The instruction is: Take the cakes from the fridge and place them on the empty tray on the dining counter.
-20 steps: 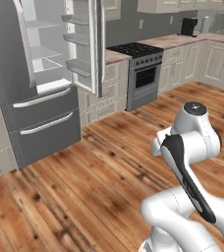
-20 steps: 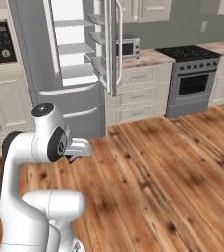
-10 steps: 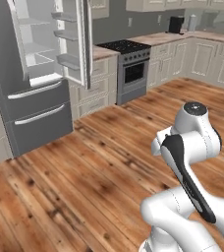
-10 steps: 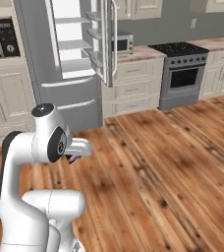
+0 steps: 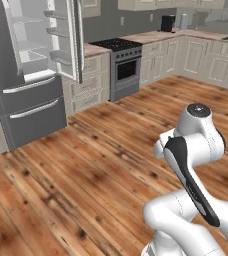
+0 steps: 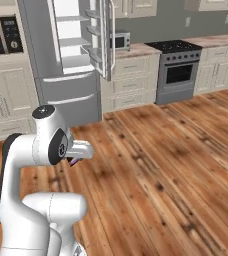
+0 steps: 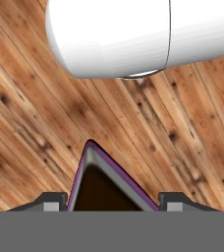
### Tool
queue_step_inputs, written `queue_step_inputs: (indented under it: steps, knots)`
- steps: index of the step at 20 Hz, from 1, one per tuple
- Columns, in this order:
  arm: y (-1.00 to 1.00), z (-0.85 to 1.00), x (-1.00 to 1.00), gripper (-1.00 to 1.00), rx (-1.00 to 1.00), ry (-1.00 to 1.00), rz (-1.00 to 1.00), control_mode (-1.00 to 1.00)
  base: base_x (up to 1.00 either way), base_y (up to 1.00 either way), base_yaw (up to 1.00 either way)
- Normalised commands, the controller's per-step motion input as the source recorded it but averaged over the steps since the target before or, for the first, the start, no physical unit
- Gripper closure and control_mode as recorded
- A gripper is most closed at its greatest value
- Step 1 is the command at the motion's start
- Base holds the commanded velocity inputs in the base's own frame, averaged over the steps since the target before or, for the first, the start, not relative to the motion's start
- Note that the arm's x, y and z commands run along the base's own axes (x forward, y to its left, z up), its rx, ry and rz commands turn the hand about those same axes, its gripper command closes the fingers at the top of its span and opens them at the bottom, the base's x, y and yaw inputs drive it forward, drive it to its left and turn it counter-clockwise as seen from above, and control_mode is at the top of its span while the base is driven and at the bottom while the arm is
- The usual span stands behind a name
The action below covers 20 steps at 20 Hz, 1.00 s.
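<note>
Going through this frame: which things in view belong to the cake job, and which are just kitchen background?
Part of the job:
- chocolate cake wedge, between the fingertips of the gripper
- fridge, door open

Background:
- stove
- microwave
- wall oven
- wooden floor

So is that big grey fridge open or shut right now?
Open. The fridge has its upper door swung outward, showing white shelves inside; the lower drawers look shut.
</note>
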Motion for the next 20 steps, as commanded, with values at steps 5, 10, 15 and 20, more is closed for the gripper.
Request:
queue_step_inputs:
  steps: [5, 10, 15, 20]
  knots:
    - [0.0, 0.0, 0.0, 1.0, 0.0, 0.0, 0.0, 1.0, -0.71, 0.0, -0.03]
    - [0.0, 0.0, 0.0, 1.0, 0.0, 0.0, 0.0, 1.0, -0.38, -0.1, 0.0]
    - [0.0, 0.0, 0.0, 1.0, 0.0, 0.0, 0.0, 1.0, -0.2, -0.39, 0.01]
    - [0.0, 0.0, 0.0, 1.0, 0.0, 0.0, 0.0, 1.0, -0.13, -0.53, 0.03]
